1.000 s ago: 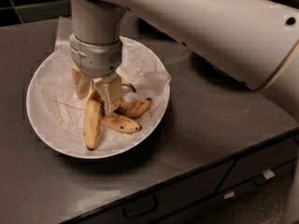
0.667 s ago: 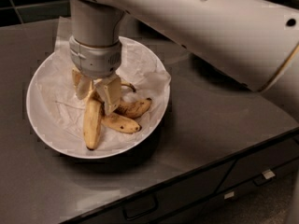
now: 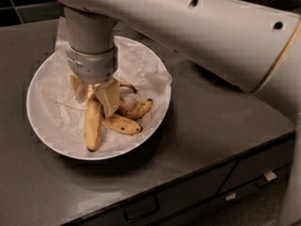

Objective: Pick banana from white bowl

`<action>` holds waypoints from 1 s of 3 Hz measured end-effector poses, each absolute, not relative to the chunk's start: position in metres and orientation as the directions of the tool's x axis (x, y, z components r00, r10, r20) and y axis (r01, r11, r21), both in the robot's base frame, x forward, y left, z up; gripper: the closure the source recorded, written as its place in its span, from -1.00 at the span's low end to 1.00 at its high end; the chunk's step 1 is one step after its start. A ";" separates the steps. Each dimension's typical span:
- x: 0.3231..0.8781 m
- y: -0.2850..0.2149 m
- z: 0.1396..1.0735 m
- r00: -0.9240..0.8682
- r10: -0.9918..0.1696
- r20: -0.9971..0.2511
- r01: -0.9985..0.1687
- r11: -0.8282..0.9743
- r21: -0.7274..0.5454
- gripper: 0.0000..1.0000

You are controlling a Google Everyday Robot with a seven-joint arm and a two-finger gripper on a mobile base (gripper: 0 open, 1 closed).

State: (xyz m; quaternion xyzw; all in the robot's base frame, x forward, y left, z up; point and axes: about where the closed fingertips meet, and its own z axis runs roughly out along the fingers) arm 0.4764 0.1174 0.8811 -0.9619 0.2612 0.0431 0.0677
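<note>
Grasp step: gripper (image 3: 95,97) low in white bowl (image 3: 40,126) near worktop's front-left edge, fingers (image 3: 110,98) closing around banana (image 3: 92,128) (far end). Next, probably the fingers close on the banana.

Your gripper (image 3: 94,100) drops a little lower into the white bowl (image 3: 42,112).
Against a second ago, you see its wrist collar (image 3: 91,65) and the arm link (image 3: 197,36) above both sit slightly nearer the white bowl's floor, closer to the banana (image 3: 92,126) at its upper end.
</note>
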 end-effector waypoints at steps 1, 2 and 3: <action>0.476 0.117 0.881 0.860 -0.497 -0.118 -0.508 -0.854 -0.108 0.25; 0.476 0.117 0.881 0.860 -0.497 -0.118 -0.508 -0.854 -0.108 0.73; 0.474 0.118 0.887 0.860 -0.498 -0.117 -0.511 -0.846 -0.152 1.00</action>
